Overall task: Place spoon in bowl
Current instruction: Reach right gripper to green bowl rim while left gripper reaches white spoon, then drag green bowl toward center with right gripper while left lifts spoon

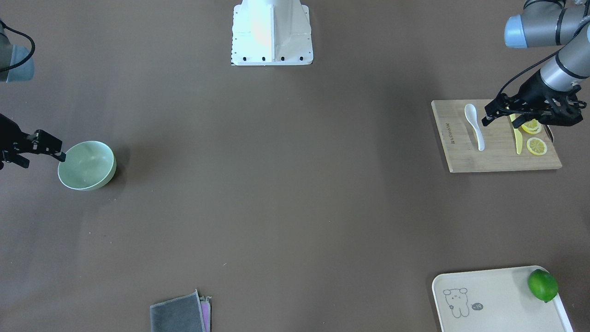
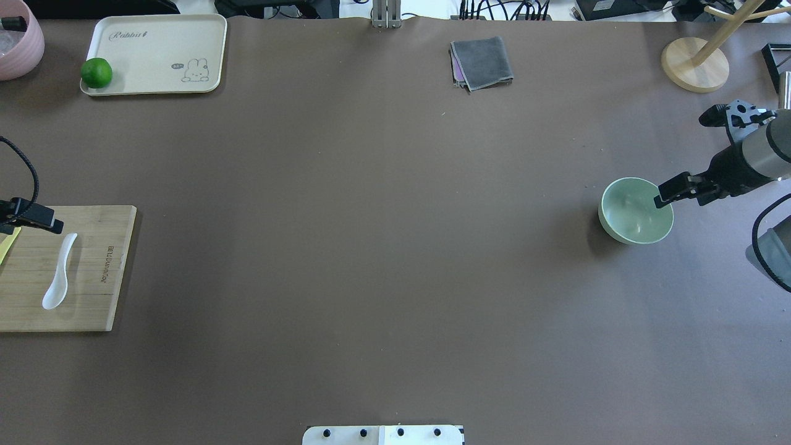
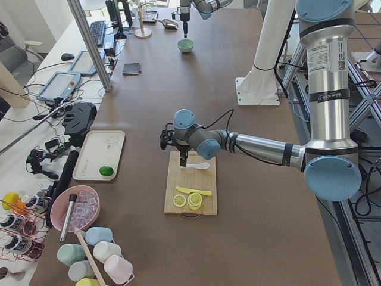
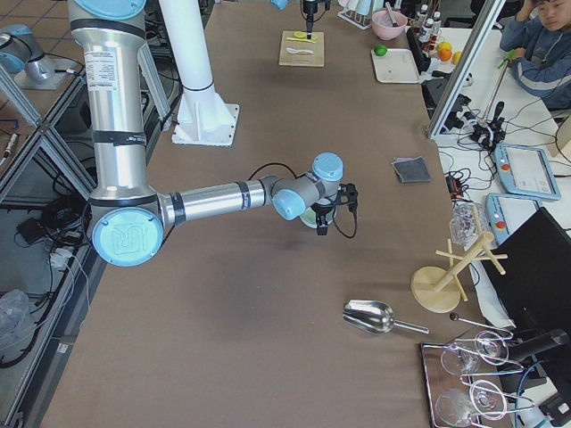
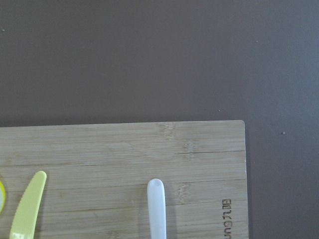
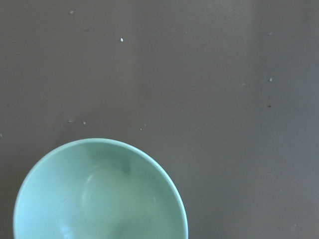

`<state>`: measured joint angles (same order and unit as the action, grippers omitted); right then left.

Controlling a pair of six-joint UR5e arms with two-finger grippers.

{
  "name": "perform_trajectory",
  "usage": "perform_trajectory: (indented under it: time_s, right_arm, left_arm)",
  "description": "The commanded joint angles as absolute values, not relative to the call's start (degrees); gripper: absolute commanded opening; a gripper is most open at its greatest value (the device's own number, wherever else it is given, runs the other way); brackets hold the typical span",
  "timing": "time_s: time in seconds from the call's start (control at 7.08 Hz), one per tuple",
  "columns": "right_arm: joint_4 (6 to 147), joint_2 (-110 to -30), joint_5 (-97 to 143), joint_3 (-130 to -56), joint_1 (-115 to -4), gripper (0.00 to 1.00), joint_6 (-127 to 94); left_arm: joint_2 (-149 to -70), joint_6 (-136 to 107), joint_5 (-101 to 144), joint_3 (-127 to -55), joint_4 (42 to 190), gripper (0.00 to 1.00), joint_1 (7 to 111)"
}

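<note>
The white spoon (image 1: 474,125) lies on a wooden cutting board (image 1: 461,157) at my left, scoop toward my base. It also shows in the overhead view (image 2: 59,278), and its handle tip shows in the left wrist view (image 5: 156,209). My left gripper (image 1: 487,116) hovers open just above the handle side of the spoon and holds nothing. The mint-green bowl (image 1: 86,165) stands empty on the table at my right, also in the overhead view (image 2: 636,213) and the right wrist view (image 6: 99,194). My right gripper (image 1: 48,154) is open at the bowl's outer rim.
A yellow knife (image 1: 518,138) and lemon slices (image 1: 536,146) lie on the board beside the spoon. A cream tray (image 1: 488,299) with a lime (image 1: 543,285) and a folded grey cloth (image 1: 179,313) sit at the far edge. A wooden stand (image 2: 695,62) is at the far right.
</note>
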<state>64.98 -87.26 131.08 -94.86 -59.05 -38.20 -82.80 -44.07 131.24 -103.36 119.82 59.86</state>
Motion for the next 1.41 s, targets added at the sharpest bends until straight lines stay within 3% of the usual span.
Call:
perform_trajectory:
  time_s: [0.0, 0.14, 0.42, 0.56, 0.99, 1.27]
  right_arm:
    - [64.9, -85.9, 130.5, -92.8, -57.0, 0.90, -38.4]
    - [65.0, -85.3, 130.3, -92.6, -56.9, 0.70, -38.4]
    - [65.0, -85.2, 130.5, -91.6, -56.8, 0.21, -38.6]
    - [65.0, -85.1, 130.9, -91.8, -56.8, 0.00, -38.7]
    - [66.0, -81.5, 135.0, -94.4, -56.8, 0.00, -44.9]
    - [65.8, -77.9, 135.6, -97.2, -53.8, 0.00, -55.3]
  left_arm:
    - [-82.8, -44.4, 131.1, -103.3, 119.8, 0.97, 58.5]
    - [-82.8, -44.4, 131.1, -103.3, 119.8, 0.97, 57.8]
    - [-82.2, -44.4, 130.2, -103.2, 119.8, 0.96, 56.4]
    - [-81.7, -44.5, 130.2, -103.1, 119.8, 0.96, 55.5]
    - [-81.9, -44.4, 128.4, -101.1, 119.7, 0.92, 52.8]
    - [-82.6, -44.2, 126.8, -99.4, 119.9, 0.79, 51.7]
